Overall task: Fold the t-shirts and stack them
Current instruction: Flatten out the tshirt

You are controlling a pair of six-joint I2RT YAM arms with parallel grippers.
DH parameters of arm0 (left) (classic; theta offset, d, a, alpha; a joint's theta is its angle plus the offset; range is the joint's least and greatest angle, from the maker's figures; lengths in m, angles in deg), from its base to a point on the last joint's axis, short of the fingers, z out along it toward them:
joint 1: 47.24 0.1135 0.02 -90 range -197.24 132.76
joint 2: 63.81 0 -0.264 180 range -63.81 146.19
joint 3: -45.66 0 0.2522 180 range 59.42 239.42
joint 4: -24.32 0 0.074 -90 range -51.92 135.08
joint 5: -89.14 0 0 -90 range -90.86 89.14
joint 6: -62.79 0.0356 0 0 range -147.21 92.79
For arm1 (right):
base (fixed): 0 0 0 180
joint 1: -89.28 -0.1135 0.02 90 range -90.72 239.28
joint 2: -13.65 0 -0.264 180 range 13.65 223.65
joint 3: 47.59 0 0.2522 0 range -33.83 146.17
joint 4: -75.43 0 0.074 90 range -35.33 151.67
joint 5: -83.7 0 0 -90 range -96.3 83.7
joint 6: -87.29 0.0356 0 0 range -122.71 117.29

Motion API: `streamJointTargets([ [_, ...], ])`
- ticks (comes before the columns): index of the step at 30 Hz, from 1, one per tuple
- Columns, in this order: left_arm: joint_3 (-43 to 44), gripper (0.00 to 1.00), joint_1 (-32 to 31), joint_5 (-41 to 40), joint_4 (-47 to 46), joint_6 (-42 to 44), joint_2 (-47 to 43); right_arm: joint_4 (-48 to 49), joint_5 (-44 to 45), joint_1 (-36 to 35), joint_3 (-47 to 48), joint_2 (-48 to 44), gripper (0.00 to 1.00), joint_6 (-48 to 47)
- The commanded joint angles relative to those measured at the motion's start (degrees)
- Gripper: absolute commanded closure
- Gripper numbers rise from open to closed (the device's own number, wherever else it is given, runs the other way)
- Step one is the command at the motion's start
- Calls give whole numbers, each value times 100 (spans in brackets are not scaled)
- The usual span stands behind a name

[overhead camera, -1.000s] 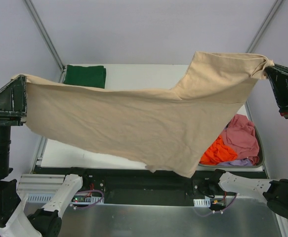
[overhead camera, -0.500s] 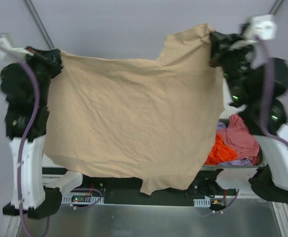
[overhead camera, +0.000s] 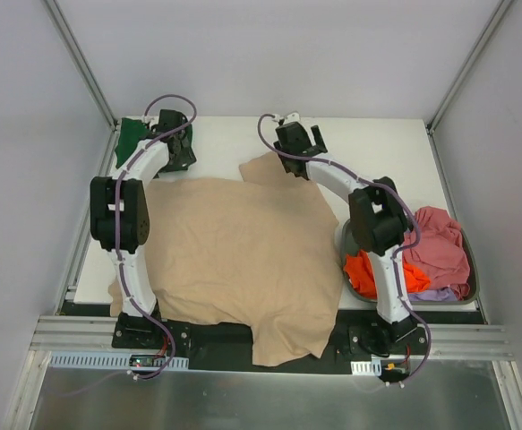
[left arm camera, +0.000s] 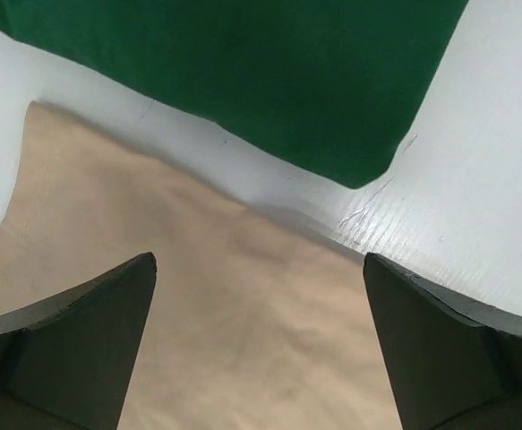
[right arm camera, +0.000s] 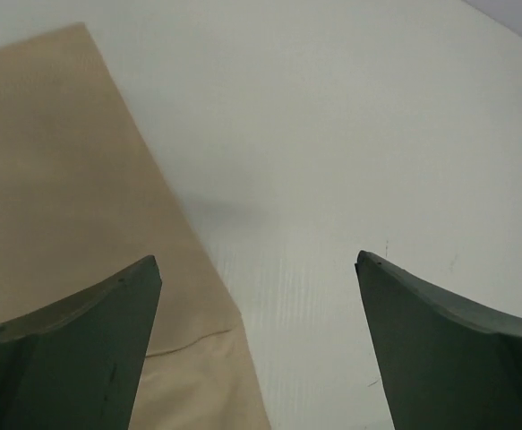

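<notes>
The large beige t-shirt (overhead camera: 234, 251) lies spread flat on the white table (overhead camera: 377, 152), its near hem hanging over the front edge. A folded dark green t-shirt (overhead camera: 132, 134) sits at the far left corner. My left gripper (overhead camera: 178, 157) hovers open over the beige shirt's far left edge; in the left wrist view beige cloth (left arm camera: 243, 331) lies between its gripper (left arm camera: 259, 258) fingers, with the green shirt (left arm camera: 243, 81) just beyond. My right gripper (overhead camera: 298, 148) is open above the far sleeve; the right wrist view has its gripper (right arm camera: 257, 258) over bare table beside the beige edge (right arm camera: 72, 197).
A grey oval tub (overhead camera: 471, 269) stands at the right edge, holding crumpled orange-red (overhead camera: 413, 278), pink (overhead camera: 435, 237) and lilac (overhead camera: 435, 294) shirts. Grey walls enclose the table on three sides. The arms' bases and a metal rail (overhead camera: 243, 363) run along the near edge.
Both arms swung the beige shirt down from the air onto the table and let go of it. Both grippers went from shut to open.
</notes>
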Motion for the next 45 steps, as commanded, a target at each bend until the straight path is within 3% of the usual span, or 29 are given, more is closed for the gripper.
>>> streamJointTargets([
  [1, 419, 1, -32, -219, 41, 198, -523, -79, 207, -77, 748, -370, 4, 308],
  [2, 376, 1, -24, -174, 41, 198, -566, -88, 146, -68, 669, -457, 0, 344],
  [6, 25, 1, -32, 45, 59, 102, -961, -368, -424, -77, 134, -1080, 4, 703],
  [13, -1670, 1, -24, 458, 59, -399, -2498, -870, -2269, -77, -1342, -2443, 4, 1556],
  [18, -3129, 1, -24, 818, -239, -804, -3185, -572, -3404, -68, -2362, -2629, 4, 2285],
  [21, -3421, 1, -24, 889, -319, -777, -3064, -536, -3511, -68, -2487, -2331, 4, 2462],
  [32, -2886, 1, 29, 1328, -407, -786, -1676, -589, -3511, 335, -2267, -1171, 3, 2875],
  [36, -2605, 1, 29, 1460, -407, -821, -1139, -589, -3967, 722, -2189, -837, 2, 3129],
  [45, -1911, 1, 29, 1557, -407, -786, -436, -607, -3995, 1215, -1960, -546, 1, 3552],
])
